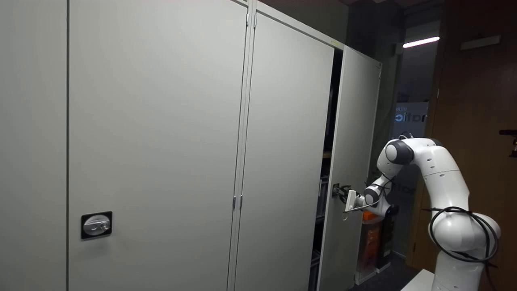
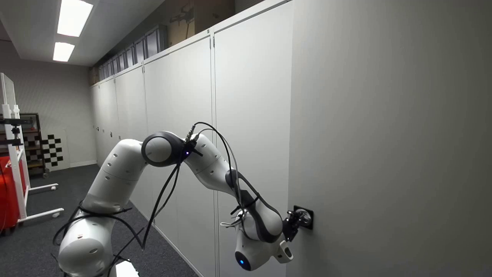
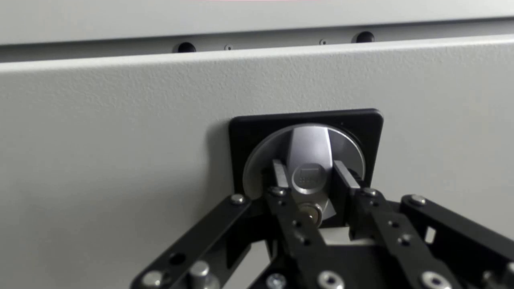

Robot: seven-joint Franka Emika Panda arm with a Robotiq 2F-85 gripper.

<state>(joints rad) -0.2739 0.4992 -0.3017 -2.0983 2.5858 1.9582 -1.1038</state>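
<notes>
So, got a tall grey cabinet (image 1: pixel 299 26) with one door (image 1: pixel 357 117) ajar. Through the dark gap you can spot a strip of shelf (image 1: pixel 327 154) and some grey bins (image 1: pixel 322 200), though I can't make out what's in them. Low down past the door sits a see-through box (image 1: pixel 372 223) with reddish-orange stuff inside, too dim to say what. In an exterior view there's also a row of crates (image 2: pixel 153 43) up on the cabinet tops next to a cardboard box (image 2: pixel 177 32), contents hidden.

Now the gripper (image 3: pixel 307 162): its jaws are partway apart and look clamped on the silver handle (image 3: pixel 310 138), one pad (image 3: pixel 346 175) on each side. The handle sits on a black square plate (image 3: pixel 245 120) near the door's edge, straight ahead of the gripper, upper end poking past the pads in the wrist view, and the lock (image 3: pixel 311 212) at its lower end showing between them.
</notes>
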